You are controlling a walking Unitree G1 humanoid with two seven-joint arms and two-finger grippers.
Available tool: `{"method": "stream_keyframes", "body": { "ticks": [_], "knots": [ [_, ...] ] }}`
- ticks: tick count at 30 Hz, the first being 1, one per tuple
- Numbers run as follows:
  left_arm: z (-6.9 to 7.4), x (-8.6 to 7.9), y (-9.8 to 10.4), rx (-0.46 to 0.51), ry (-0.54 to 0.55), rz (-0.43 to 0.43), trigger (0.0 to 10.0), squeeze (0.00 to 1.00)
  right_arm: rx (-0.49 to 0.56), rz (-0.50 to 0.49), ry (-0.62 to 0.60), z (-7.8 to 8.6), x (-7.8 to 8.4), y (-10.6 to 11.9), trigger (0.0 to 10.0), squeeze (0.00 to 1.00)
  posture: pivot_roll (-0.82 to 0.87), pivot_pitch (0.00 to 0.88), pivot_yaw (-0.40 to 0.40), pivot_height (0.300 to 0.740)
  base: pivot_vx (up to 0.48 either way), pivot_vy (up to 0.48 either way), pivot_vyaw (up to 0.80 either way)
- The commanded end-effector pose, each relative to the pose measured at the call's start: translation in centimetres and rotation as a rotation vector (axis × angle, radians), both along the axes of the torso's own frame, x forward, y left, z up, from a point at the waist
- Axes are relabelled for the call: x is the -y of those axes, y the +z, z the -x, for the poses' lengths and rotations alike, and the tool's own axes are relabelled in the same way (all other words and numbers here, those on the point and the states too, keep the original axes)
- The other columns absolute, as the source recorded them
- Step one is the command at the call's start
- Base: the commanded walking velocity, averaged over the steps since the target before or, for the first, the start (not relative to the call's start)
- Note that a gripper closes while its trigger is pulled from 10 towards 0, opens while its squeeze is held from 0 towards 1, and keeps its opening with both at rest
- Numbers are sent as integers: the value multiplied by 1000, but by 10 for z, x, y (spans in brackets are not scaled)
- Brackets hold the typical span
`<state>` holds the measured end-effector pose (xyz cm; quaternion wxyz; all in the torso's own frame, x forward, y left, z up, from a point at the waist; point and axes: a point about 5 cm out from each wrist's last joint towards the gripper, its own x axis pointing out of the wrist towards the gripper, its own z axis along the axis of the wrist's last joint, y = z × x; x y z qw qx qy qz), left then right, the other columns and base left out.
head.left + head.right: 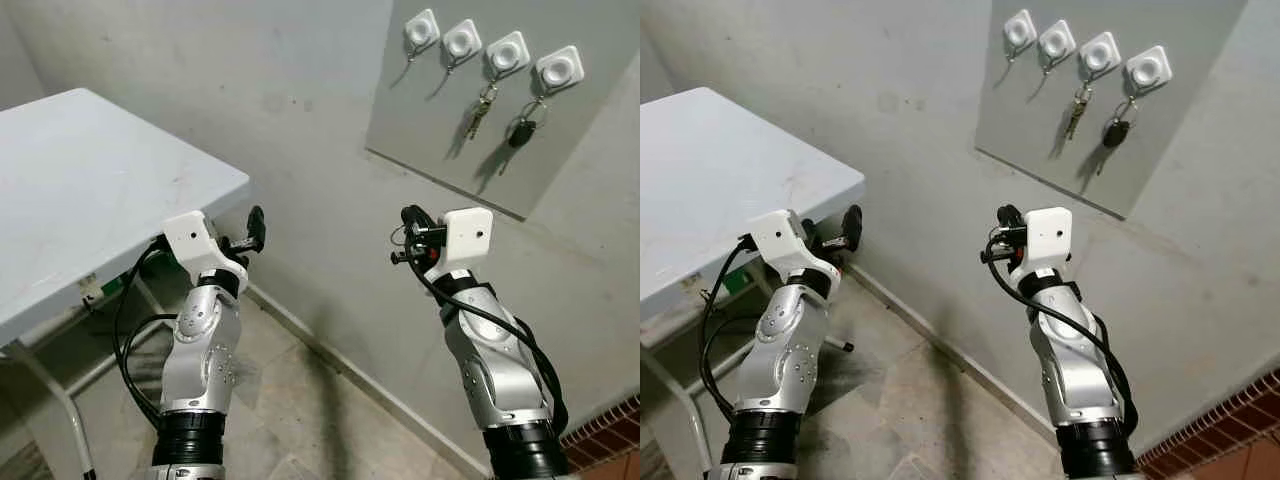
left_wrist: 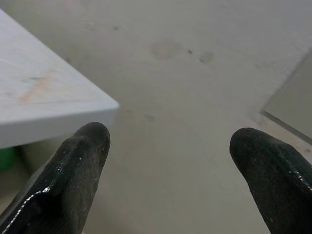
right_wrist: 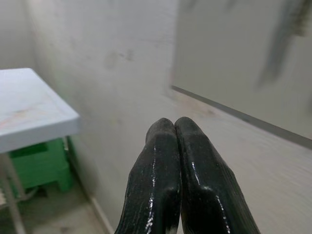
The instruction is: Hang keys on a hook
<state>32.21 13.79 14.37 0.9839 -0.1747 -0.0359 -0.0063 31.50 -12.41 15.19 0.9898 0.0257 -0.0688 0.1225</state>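
A grey board (image 1: pixel 430 140) on the wall carries several white hooks. A bunch of metal keys (image 1: pixel 478 115) hangs from the third hook (image 1: pixel 507 52), and a black key fob (image 1: pixel 522 131) from the fourth hook (image 1: pixel 558 68). The first hook (image 1: pixel 422 30) and second hook (image 1: pixel 461 40) carry nothing. My right gripper (image 1: pixel 408 235) is raised below and left of the board, shut (image 3: pixel 174 129) with nothing between its fingers. My left gripper (image 1: pixel 255 228) sits by the table corner, open (image 2: pixel 170 141) and holding nothing.
A white table (image 1: pixel 80 190) stands at the left, its corner (image 2: pixel 109 105) close to my left gripper. Under it is a green crate (image 3: pixel 41 163), with black cables (image 1: pixel 125 330) hanging nearby. Red brick (image 1: pixel 610 430) shows at the lower right. A tiled floor (image 1: pixel 320 400) meets the wall ahead.
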Motion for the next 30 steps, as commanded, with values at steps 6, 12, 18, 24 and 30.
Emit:
{"method": "stream_keyframes", "body": {
  "ticks": [6,12,18,24,30],
  "knots": [
    [-2,3,4,12,-20,-14,10000,0,-4,-9,-16,-5,3,2,10000,0,12,0,-53,740,0,0,-725],
    [-7,3,9,26,-27,-21,10000,0,3,-13,-21,-8,2,4,10000,0,8,0,-45,740,0,0,-725],
    [-11,3,13,41,-34,-28,10000,0,13,-18,-30,-11,3,7,10000,0,5,0,-40,740,0,0,-725],
    [-13,4,14,49,-43,-40,10000,0,21,-22,-35,-13,3,8,10000,0,4,0,-37,740,0,0,-725],
    [-13,4,14,51,-45,-43,10000,0,23,-24,-38,-14,2,8,10000,0,3,0,-37,740,0,0,-725]
  ]
}}
